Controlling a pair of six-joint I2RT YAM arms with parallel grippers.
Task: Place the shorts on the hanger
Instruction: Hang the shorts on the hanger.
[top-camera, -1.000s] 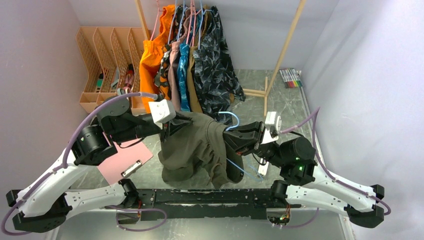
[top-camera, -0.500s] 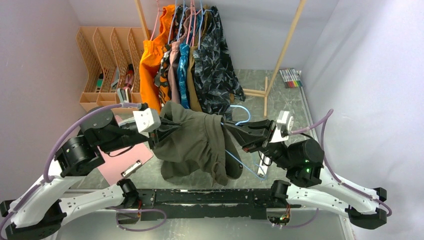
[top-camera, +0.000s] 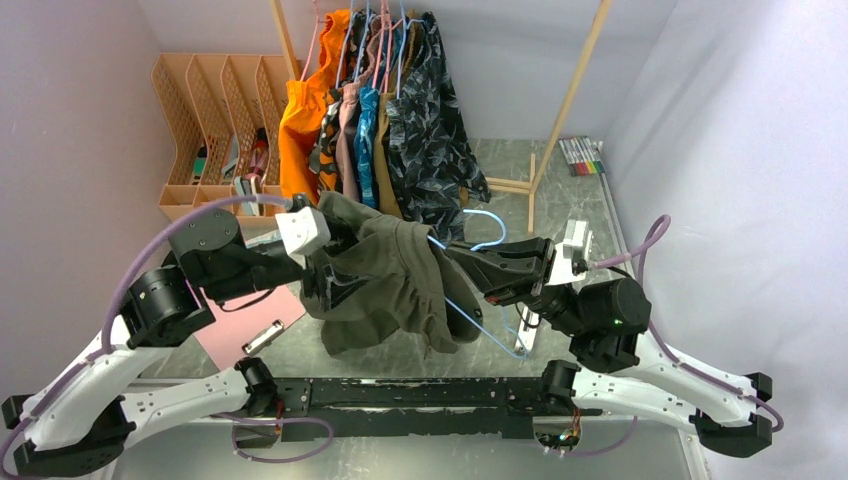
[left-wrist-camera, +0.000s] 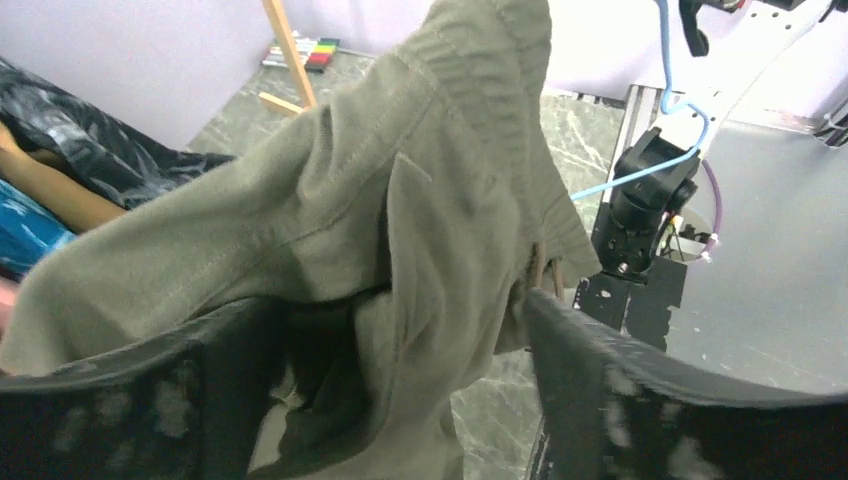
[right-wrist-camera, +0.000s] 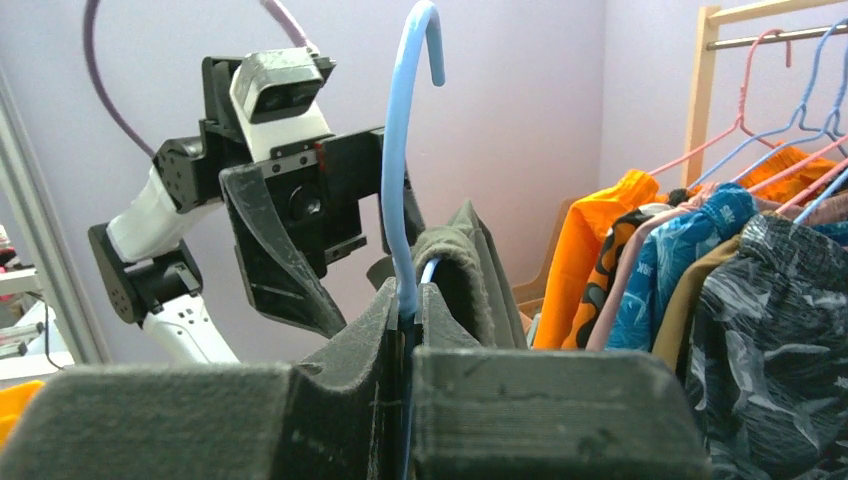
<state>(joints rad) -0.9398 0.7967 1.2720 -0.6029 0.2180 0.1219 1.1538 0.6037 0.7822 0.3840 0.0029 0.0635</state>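
Your left gripper (left-wrist-camera: 400, 310) stands with its jaws wide. The shorts (left-wrist-camera: 420, 190) hang in the gap between them, and neither jaw pinches the fabric. Whether cloth rests on a jaw, you cannot tell.

Your right gripper (right-wrist-camera: 408, 300) is clamped tight on the hanger (right-wrist-camera: 393, 180) at the neck, just below the hook.

In the overhead view the shorts sit at the centre of the frame, directly between your two grippers. The left one is at their left edge and the right one at their right edge. The fabric lies bunched over the hanger's near shoulder, with the ribbed waistband uppermost.

The hanger's long axis runs from the hook, just right of centre, down toward the lower right of that view. The bare blue wire shows at the hook, just left of the neck and on that lower-right stretch. Nearly everything left of the neck is under cloth.

So the shorts lie to the right of your left gripper and to the left of your right one, and both are right at the fabric. Any tidying or spreading along the bar looks like the left arm's job, with the right keeping the hanger steady.
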